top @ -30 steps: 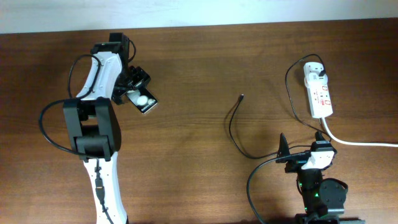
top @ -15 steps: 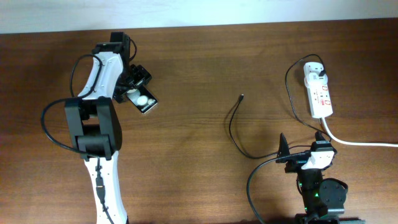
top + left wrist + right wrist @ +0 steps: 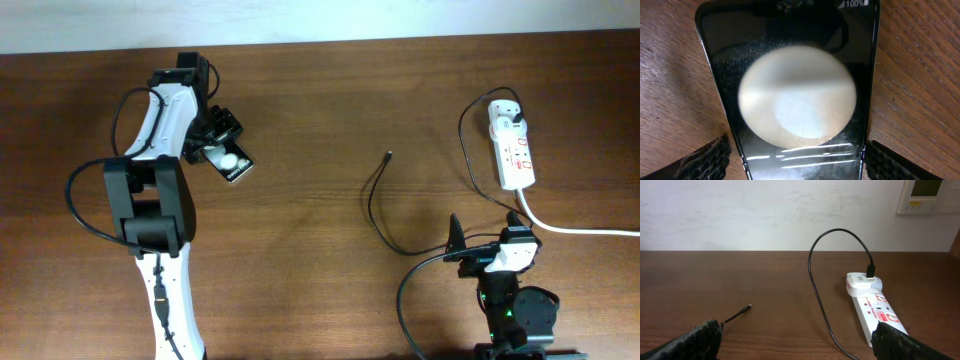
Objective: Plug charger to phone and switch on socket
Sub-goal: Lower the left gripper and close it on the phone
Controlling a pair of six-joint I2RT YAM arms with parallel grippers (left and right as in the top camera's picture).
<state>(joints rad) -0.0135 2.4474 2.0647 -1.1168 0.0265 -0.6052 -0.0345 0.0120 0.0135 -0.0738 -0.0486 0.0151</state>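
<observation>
Black glass slab, the phone (image 3: 232,162), lies flat and skewed on the far left of the brown wood worktop (image 3: 320,100). It has a pale round spot on its face. In the left wrist view I read "100%" at its far end, and a big cream disc fills the middle of the screen. The left tool (image 3: 799,160) hangs right over it. Its two ribbed fingers (image 3: 702,160) sit one at each long edge of the phone, against the edges or just off them. I can't tell whether they pinch it or only flank it.

The charger (image 3: 371,205) is a thin black cable, mid-right on the worktop. Its plug tip (image 3: 388,155) lies loose on the wood, well apart from the phone, with nothing touching it. From there the cable loops toward the near edge and swings right. It then arcs up and over to its black plug (image 3: 870,271), which sits in a white adapter (image 3: 864,282) at the far end of the socket (image 3: 513,150).

The socket is a white strip with red marks at far right, its long axis running near to far. Its thick white cord (image 3: 580,230) leaves the near end and runs off the right edge. I can't make out the switch position.

The right tool (image 3: 800,345) is raised at near right — fingers spread wide, nothing between them, close to the cable's near loop.
</observation>
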